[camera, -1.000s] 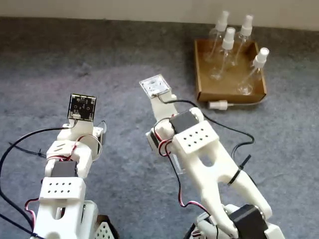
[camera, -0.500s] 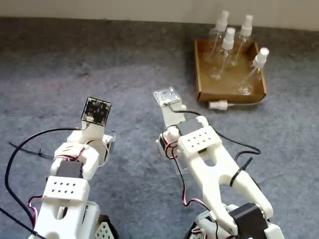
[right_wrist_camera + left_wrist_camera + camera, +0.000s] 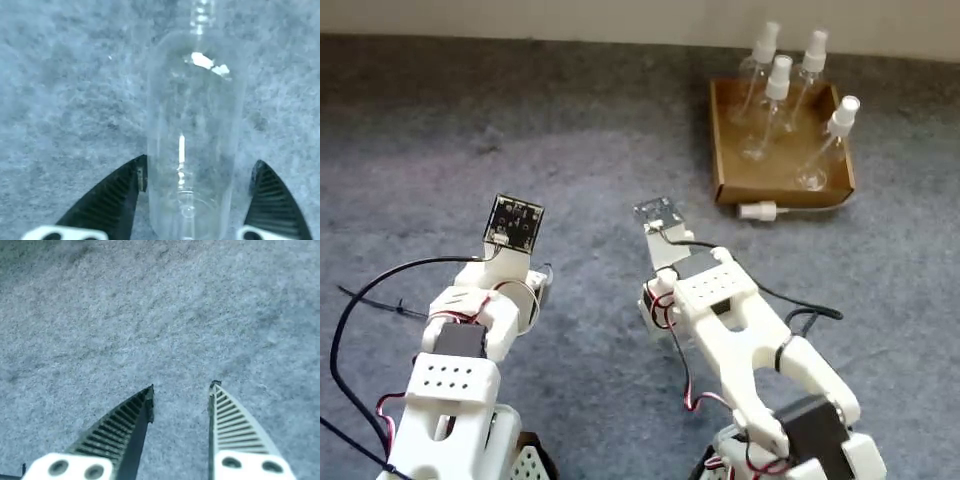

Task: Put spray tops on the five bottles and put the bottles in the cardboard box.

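Between the fingers of the right pincer [image 3: 200, 165]: clear uncapped plastic bottle [image 3: 195, 125], lying on grey carpet [image 3: 100, 315].
State of right pincer: wide open astride it, not clamped.
State of left pincer [image 3: 182, 387]: parted, empty, over carpet.
Brown cardboard box [image 3: 775, 190]: well ahead of right pincer, holding four capped clear bottles [image 3: 779, 90].
Loose white spray top [image 3: 758, 211]: just beside box's near wall.

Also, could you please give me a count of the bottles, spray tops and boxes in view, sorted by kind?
Cardboard box: 1
Bottles with spray tops, standing in that box: 4
Bottle without a top, lying on the carpet: 1
Loose spray top, on the carpet beside the box: 1
Total: 7
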